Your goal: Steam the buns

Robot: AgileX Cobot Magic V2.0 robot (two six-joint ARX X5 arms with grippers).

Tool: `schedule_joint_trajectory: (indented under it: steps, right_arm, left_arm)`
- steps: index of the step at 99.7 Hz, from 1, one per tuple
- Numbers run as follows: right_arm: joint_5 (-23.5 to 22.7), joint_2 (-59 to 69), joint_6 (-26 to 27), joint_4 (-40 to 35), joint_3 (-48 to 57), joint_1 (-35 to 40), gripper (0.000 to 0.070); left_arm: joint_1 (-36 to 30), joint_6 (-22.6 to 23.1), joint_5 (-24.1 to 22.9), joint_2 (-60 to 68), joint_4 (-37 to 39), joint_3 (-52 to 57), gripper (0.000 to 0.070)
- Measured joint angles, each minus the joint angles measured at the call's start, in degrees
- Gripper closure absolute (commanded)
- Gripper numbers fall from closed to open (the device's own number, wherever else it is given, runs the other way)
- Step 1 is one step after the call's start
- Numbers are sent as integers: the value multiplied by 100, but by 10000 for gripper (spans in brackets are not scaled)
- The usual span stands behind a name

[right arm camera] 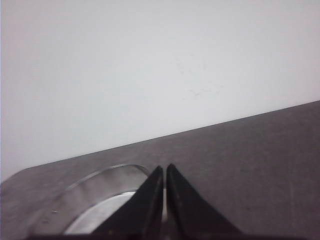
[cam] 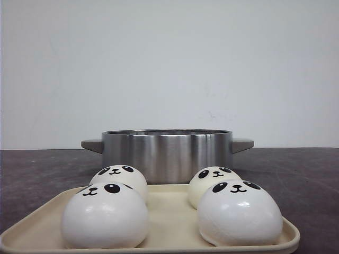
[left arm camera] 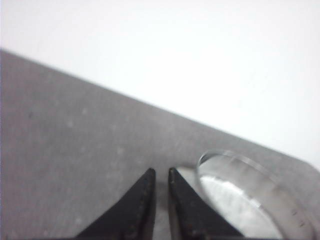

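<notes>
Four glossy white panda-faced buns sit on a cream tray (cam: 170, 214) in the front view: front left bun (cam: 105, 218), front right bun (cam: 239, 214), back left bun (cam: 121, 177), back right bun (cam: 211, 180). Neither gripper shows in the front view. In the left wrist view my left gripper (left arm camera: 161, 171) is empty, its black fingers almost together, low over the dark table. In the right wrist view my right gripper (right arm camera: 164, 167) is shut and empty. No bun shows in either wrist view.
A stainless steel pot (cam: 167, 154) with two side handles stands uncovered behind the tray. Its round rim shows beside the left fingers in the left wrist view (left arm camera: 250, 197) and beside the right fingers in the right wrist view (right arm camera: 95, 200). A white wall stands behind the dark table (cam: 296, 174).
</notes>
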Motion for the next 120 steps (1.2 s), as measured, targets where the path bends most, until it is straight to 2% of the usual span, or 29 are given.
schedule_joint_trajectory:
  steps: [18, 26, 34, 45, 48, 53, 57, 63, 66, 69, 74, 85, 94, 105, 120]
  right_arm:
    - [-551, 844, -466, -1182, 1681, 0, 696]
    - [-610, 1285, -728, -1694, 2457, 0, 696]
    - [-671, 1692, -988, -2181, 3106, 0, 696]
    - [-890, 2090, -1244, -2444, 3530, 0, 696]
    - [-957, 2142, -1274, -2439, 3550, 0, 696]
    - [-1040, 2199, -1305, -2470, 3547, 0, 685]
    - [-1062, 2229, -1327, -2505, 3547, 0, 604]
    - [-1174, 2260, -1359, -2520, 3547, 2, 343]
    - [-1215, 2269, -1370, -2518, 3547, 2, 233]
    - [-1259, 2277, -1370, -2518, 3547, 2, 175]
    - [-1327, 2288, -1364, -2520, 3547, 2, 147]
    - [-1635, 2304, -1335, -2481, 3547, 7, 141]
    - [-1989, 2304, -1226, -2245, 3547, 11, 0]
    - [-2507, 2376, -813, -1628, 3547, 11, 0]
    - [-2522, 2653, -348, -1403, 3550, 17, 0]
  left_arm:
    - [-81, 485, 17, 1294, -957, 1764, 695]
    - [-138, 643, 131, 1843, -1185, 2500, 696]
    - [-181, 737, 542, 2288, -1231, 3117, 696]
    - [-236, 758, 1432, 2612, -955, 3442, 689]
    - [-249, 761, 1652, 2656, -935, 3445, 662]
    - [-260, 758, 1895, 2728, -977, 3442, 567]
    - [-262, 761, 1965, 2778, -1019, 3442, 444]
    - [-262, 758, 1974, 2828, -1121, 3442, 235]
    - [-260, 761, 1971, 2844, -1198, 3442, 165]
    - [-260, 761, 1971, 2844, -1270, 3442, 126]
    - [-260, 763, 1971, 2841, -1381, 3442, 97]
    - [-262, 774, 1993, 2820, -1434, 3442, 102]
    - [-262, 780, 1996, 2804, -1427, 3442, 102]
    - [-262, 778, 1996, 2806, -1429, 3442, 102]
    - [-282, 778, 1996, 2798, -1475, 3442, 104]
